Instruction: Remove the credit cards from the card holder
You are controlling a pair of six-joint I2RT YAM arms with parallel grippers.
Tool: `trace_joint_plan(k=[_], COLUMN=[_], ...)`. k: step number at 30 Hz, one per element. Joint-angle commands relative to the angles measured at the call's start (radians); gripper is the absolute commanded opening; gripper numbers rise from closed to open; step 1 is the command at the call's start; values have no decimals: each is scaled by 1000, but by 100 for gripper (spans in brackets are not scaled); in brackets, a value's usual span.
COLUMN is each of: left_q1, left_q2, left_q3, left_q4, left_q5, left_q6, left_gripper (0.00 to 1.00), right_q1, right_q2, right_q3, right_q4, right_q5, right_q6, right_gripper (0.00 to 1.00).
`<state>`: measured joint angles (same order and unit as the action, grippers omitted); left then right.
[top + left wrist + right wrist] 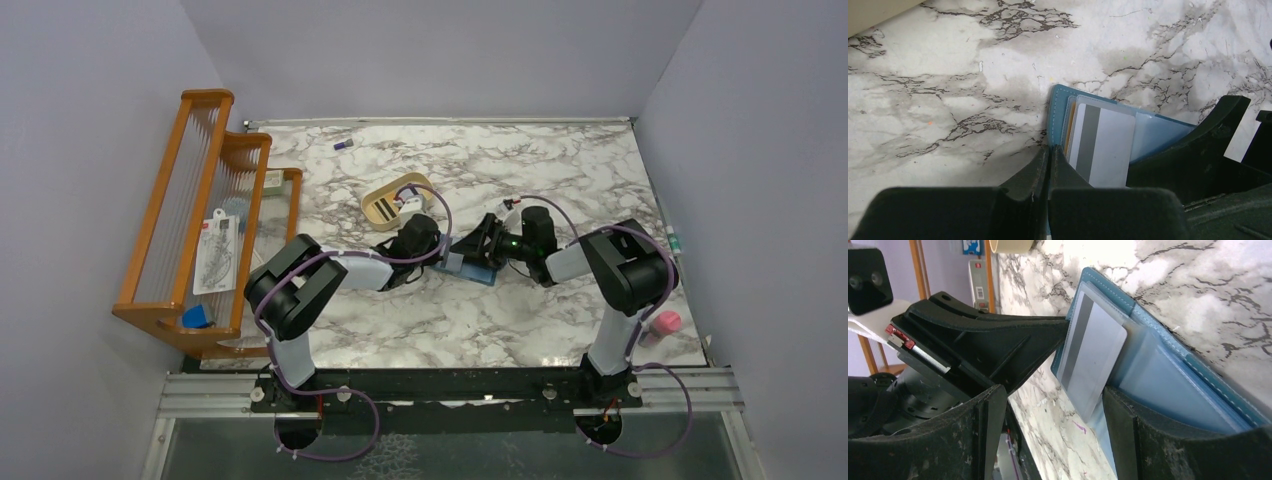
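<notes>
No text can be read in any view. At nine o'clock in the top view, the white packet (216, 255) on the wooden rack (150, 235) carries dark print too small to make out. In the right wrist view, the sticker on the pale box (979, 284) at eleven o'clock is blurred. The striped credit card (1108, 150) in the card holder (1058, 115) shows no legible lettering.

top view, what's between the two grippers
The teal card holder lies open between them, a pale striped card sticking out: left gripper at one edge, right gripper at the other. Top view shows it.
</notes>
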<state>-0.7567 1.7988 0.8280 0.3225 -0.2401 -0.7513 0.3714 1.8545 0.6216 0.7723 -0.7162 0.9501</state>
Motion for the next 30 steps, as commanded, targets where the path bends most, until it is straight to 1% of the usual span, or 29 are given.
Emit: trace_joint_plan(k=[1,5,8,10,13,16,24,30], left_q1=[-20,-24,-29,-29,-30,-30,-32,-32], left_q2=[9,-2,-7,-7,-4,-3,-19,-29], left_q3=[-49,-56,-59,-64,-67,-69,-69,-67], left_q4=[-124,-120,-121,-121,-119,-112,-116,-117], left_q5=[41,42,39,35,37,42,35,34], left_q6=[-7,-16,-19,-19,-20,-24,-20,-24], left_gripper=[0,0,0,0,0,0,0,0], right_q1=[23,26,27,28,30,41,58,64], right_q2=[-6,6,12,9,13,34,102,152], right_q3=[-50,-83,-106,-112,-103,-60,-27,-16], right_q4=[73,217,334,373,403,368,342,338], right_q5=[67,73,65,60,29,-17,-22,-25], right_q6=[85,150,181,184,171,144,121,124], right_gripper=[76,75,70,67,65,66,69,70])
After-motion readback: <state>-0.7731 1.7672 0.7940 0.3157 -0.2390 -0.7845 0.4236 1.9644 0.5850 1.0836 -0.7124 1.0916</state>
